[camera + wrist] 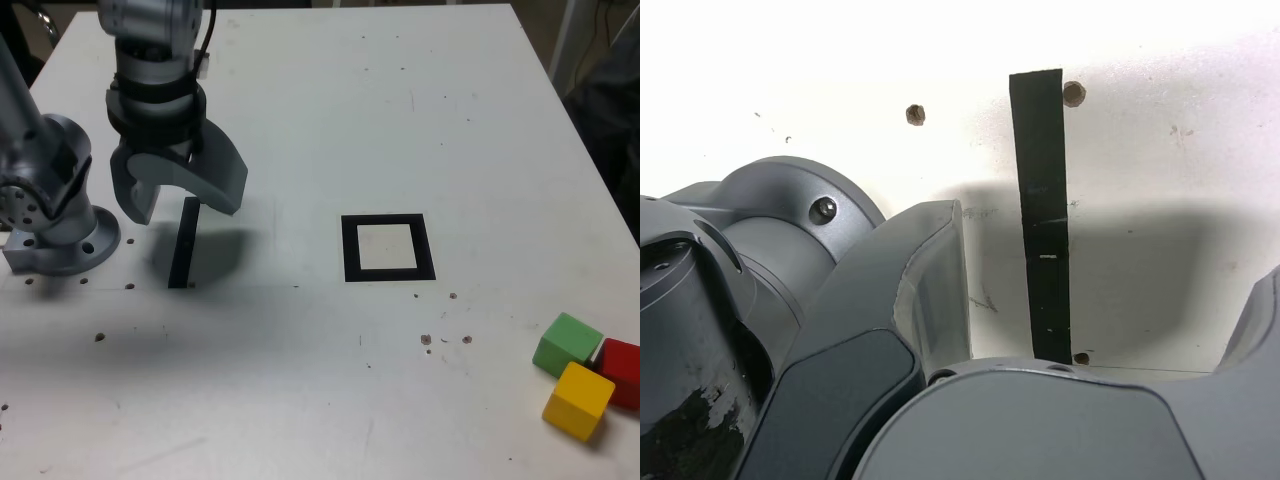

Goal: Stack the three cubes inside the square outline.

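Judging from the layout, nothing has yet been stacked: the square outline (388,247) is seen bare, while the green cube (567,343), red cube (623,370) and yellow cube (578,400) are clustered near the exterior view's lower right, well apart from it. The gripper (178,200) is held spread wide and grasping nothing above the black strip (184,242), so all three placements are left

Lab: bolted robot base (60,235), taped white table (330,130).

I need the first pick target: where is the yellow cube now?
In the exterior view, the yellow cube sits near the bottom right table corner, touching the green cube and red cube, far from the claw.
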You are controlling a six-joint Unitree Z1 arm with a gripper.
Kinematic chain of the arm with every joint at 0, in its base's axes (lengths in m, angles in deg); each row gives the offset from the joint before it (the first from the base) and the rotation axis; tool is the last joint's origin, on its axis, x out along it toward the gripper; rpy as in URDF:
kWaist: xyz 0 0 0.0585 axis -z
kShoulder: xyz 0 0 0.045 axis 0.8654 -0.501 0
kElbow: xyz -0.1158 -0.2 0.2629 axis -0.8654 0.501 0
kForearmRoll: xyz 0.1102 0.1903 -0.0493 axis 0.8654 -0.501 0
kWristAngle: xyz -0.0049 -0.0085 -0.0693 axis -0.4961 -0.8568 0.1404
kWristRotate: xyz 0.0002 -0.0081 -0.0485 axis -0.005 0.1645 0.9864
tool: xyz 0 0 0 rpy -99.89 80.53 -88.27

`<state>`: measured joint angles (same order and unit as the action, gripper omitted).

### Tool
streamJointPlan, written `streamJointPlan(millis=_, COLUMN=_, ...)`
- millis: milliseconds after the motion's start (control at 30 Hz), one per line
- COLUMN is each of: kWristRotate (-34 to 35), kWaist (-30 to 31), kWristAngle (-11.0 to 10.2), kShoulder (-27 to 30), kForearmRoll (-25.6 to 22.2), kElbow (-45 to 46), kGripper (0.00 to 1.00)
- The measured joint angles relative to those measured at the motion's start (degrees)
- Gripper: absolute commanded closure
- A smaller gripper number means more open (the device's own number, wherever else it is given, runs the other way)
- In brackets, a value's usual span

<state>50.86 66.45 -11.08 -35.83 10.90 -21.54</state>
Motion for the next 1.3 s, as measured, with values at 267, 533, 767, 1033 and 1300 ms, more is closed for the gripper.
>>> streamJointPlan(millis=267, kWristRotate=0.0, kWaist=0.0, kWristAngle=-0.1, kShoulder=0.5, kForearmRoll=-0.1, kElbow=-0.1, kGripper=0.01)
streamJointPlan(millis=533, kWristRotate=0.0, kWaist=0.0, kWristAngle=-1.0, kShoulder=0.7, kForearmRoll=-2.5, kElbow=-3.9, kGripper=0.01)
streamJointPlan(millis=767, kWristRotate=0.3, kWaist=2.6, kWristAngle=-0.4, kShoulder=0.7, kForearmRoll=-4.3, kElbow=-9.2, kGripper=0.01)
streamJointPlan(millis=1033, kWristRotate=2.0, kWaist=8.2, kWristAngle=-1.1, kShoulder=-4.5, kForearmRoll=-11.2, kElbow=-22.9, kGripper=0.01)
streamJointPlan(millis=1300, kWristRotate=2.1, kWaist=12.4, kWristAngle=-1.3, kShoulder=-12.2, kForearmRoll=-16.8, kElbow=-35.5, kGripper=0.01)
